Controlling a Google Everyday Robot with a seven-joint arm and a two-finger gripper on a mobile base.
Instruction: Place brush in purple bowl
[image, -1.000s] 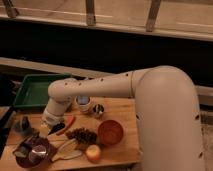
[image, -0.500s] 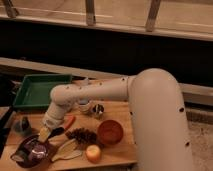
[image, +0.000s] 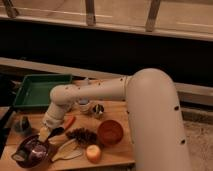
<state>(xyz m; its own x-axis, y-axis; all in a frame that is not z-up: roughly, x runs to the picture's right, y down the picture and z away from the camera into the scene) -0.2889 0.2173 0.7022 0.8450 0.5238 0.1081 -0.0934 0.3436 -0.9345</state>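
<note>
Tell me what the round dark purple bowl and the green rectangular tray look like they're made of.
The round dark purple bowl, just below the gripper, looks like glazed ceramic or glossy plastic: its inside shows pale glints. The green rectangular tray looks like matte plastic, evenly coloured with no shine.

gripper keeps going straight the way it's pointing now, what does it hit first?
Most likely the purple bowl. The gripper points down and to the left, just above the bowl's near rim. Depth is unclear, so it may clip the rim rather than enter the bowl.
</note>
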